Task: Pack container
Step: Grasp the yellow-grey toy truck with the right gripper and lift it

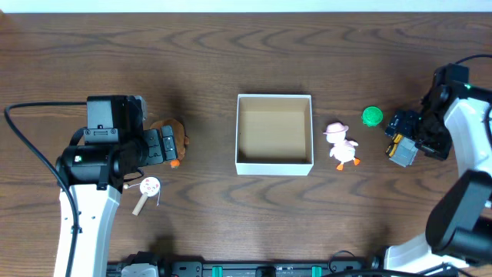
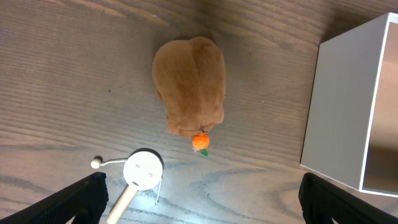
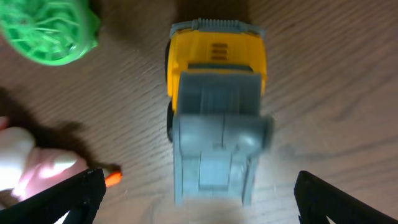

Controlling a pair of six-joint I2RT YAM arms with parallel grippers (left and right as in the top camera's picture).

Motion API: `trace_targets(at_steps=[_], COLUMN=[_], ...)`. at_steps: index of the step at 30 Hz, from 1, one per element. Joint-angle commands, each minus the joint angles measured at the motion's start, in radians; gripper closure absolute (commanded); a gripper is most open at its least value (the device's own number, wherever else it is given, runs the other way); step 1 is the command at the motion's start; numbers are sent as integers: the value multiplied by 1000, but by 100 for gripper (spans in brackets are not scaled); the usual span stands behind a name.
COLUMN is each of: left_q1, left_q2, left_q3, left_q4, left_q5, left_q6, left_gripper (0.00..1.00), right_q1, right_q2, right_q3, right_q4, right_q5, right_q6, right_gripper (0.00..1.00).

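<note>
The container is a square white-walled box with a tan inside, at the table's middle; its white wall shows in the left wrist view. A brown plush toy with an orange tip lies left of it. My left gripper is open above the plush. A yellow and grey toy truck lies at the right. My right gripper is open over the truck, not touching it.
A white round rattle with a wooden handle lies below the plush. A pink and white duck toy stands right of the container; part of it shows in the right wrist view. A green ball lies beside the truck.
</note>
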Motion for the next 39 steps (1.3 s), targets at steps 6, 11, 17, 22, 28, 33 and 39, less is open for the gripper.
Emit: trace_targets(at_steps=[6, 11, 17, 22, 28, 33, 39], left_q1=[2, 2, 2, 2, 2, 2, 2], left_q2=[5, 5, 5, 5, 5, 5, 5], left_q3=[20, 20, 20, 20, 20, 20, 20], left_q4=[-2, -3, -4, -4, -4, -3, -3], left_q5=[10, 10, 10, 10, 10, 10, 10], left_q6=[20, 20, 20, 20, 20, 20, 20], left_gripper=[2, 2, 2, 2, 2, 2, 2], right_q1=[-10, -10, -10, -9, -9, -7, 43], right_q2=[106, 112, 112, 112, 112, 108, 41], right_q3=[15, 15, 15, 15, 15, 16, 48], right_q4=[25, 31, 27, 18, 16, 14, -6], right_q5=[32, 32, 32, 32, 32, 19, -97], right_q6=[9, 9, 9, 9, 9, 9, -51], right_gripper=[1, 11, 36, 51, 71, 99, 99])
